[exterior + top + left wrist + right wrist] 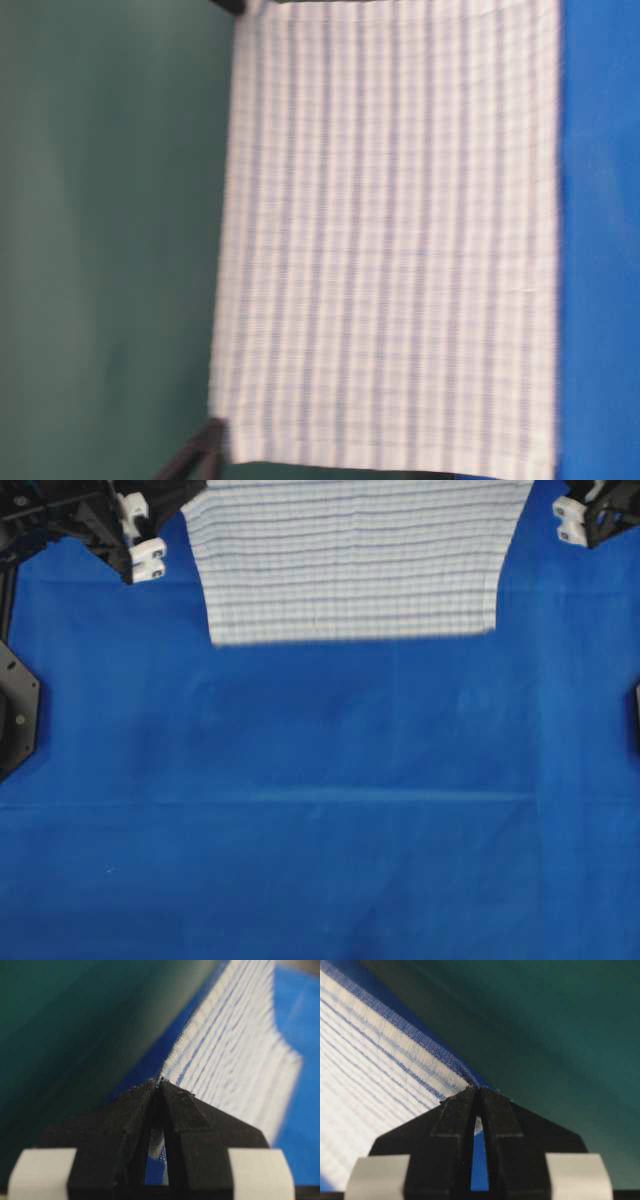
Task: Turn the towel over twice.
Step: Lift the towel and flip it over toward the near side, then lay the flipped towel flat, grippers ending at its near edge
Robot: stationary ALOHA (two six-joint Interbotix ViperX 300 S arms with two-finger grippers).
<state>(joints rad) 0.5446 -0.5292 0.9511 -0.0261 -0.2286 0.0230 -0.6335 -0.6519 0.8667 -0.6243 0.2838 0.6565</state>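
Towel (350, 560) hangs between left tool (161, 1082) and right tool (479, 1089), corners pinched

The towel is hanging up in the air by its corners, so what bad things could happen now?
1. Each end effector, left and right, pinches only the very tip of a corner of the towel. A corner could slip out, and that side would probably flop down.
2. The towel's lower edge looks close to the blue table cloth. It might drag and bunch up when flipped.
3. If the arms move unevenly, the towel could twist and land crooked.
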